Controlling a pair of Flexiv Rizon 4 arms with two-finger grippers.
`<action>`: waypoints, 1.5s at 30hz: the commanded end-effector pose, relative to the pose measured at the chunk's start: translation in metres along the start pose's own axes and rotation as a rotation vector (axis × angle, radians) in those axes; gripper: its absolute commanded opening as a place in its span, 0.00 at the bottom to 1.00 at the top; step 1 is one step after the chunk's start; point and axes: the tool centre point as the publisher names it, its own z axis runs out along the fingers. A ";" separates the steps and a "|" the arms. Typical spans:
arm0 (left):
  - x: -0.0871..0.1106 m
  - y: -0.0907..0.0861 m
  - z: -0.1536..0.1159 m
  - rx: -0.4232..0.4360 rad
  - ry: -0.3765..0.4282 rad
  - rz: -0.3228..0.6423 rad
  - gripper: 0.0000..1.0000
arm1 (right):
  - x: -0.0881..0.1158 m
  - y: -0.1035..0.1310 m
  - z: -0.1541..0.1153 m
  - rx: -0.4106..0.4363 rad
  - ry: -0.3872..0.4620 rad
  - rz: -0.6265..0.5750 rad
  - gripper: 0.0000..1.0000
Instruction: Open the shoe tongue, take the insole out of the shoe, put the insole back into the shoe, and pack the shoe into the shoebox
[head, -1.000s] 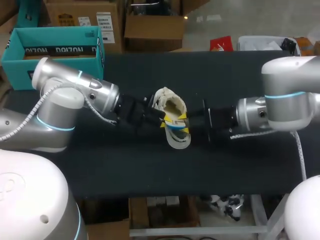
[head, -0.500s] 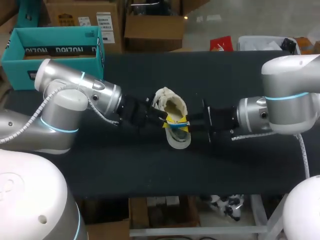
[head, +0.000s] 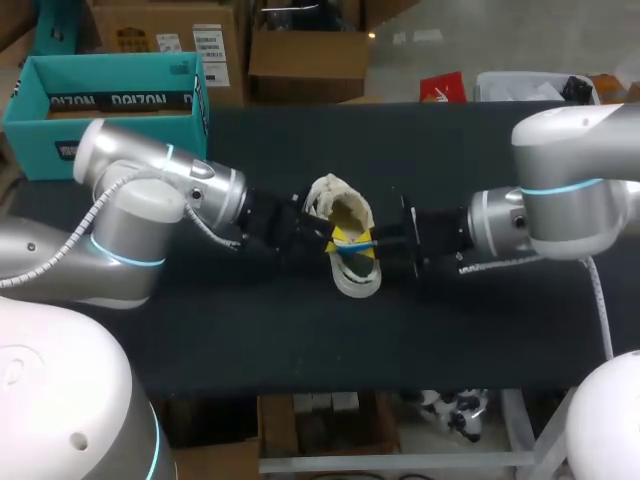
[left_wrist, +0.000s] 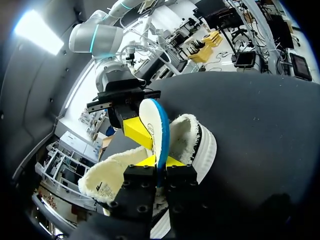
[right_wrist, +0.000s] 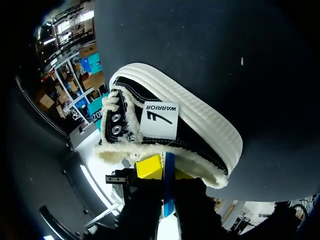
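The shoe (head: 345, 210) is lying mid-table (head: 480, 330). The shoebox (head: 40, 130) is sitting well apart at its 10 o'clock, on the far corner. The insole (head: 355, 245) is standing on edge in the shoe's opening. The left gripper (head: 337, 240) is pinching it from 9 o'clock, the right gripper (head: 372, 240) from 3 o'clock.

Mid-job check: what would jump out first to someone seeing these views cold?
The left gripper and right gripper meet over the fleece-lined shoe at the middle of the table, both shut on the blue-edged insole standing on edge. Then the teal shoebox at its far left corner.
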 end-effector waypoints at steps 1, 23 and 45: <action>-0.003 0.005 0.009 0.003 0.002 -0.006 0.00 | 0.000 0.007 0.006 0.010 -0.002 0.006 0.00; 0.003 -0.020 -0.001 0.073 -0.018 0.028 0.00 | -0.002 0.005 0.001 -0.016 0.001 0.020 0.15; 0.002 -0.018 0.000 0.065 -0.022 0.022 0.00 | -0.003 -0.026 -0.007 -0.088 -0.041 0.004 0.00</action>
